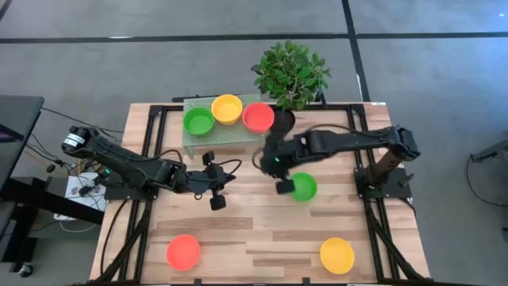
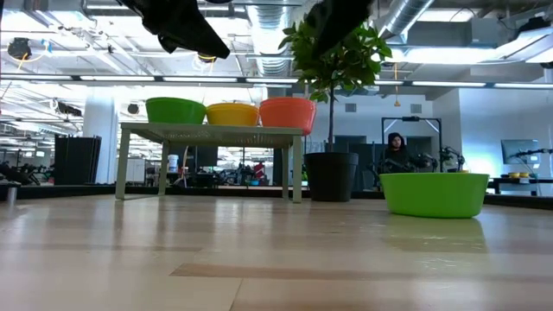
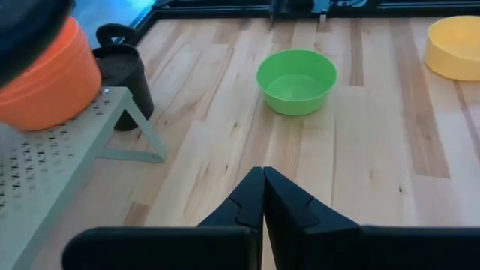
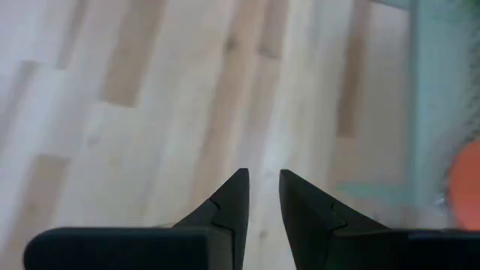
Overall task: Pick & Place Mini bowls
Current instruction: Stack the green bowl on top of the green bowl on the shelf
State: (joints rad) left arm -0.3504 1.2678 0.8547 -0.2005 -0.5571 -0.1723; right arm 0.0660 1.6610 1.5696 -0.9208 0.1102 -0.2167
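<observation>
Three mini bowls sit on a pale green perforated stand (image 1: 222, 131) at the table's far middle: green (image 1: 198, 121), yellow (image 1: 227, 109) and red (image 1: 258, 117). Three more rest on the wood: green (image 1: 304, 187), red (image 1: 183, 251) and yellow (image 1: 336, 255). My left gripper (image 1: 225, 176) hovers shut left of centre, pointing toward the green bowl (image 3: 296, 81). My right gripper (image 1: 268, 163) hangs above bare wood beside the stand's right end, its fingers a little apart (image 4: 262, 180), holding nothing. In the low view both arms show only at the top.
A leafy plant in a black pot (image 1: 290, 79) stands at the far edge, right beside the stand and the red bowl. Black frame rails run along both table sides (image 1: 373, 199). Bare wood lies between the near bowls. A person (image 2: 396, 151) sits far off in the room.
</observation>
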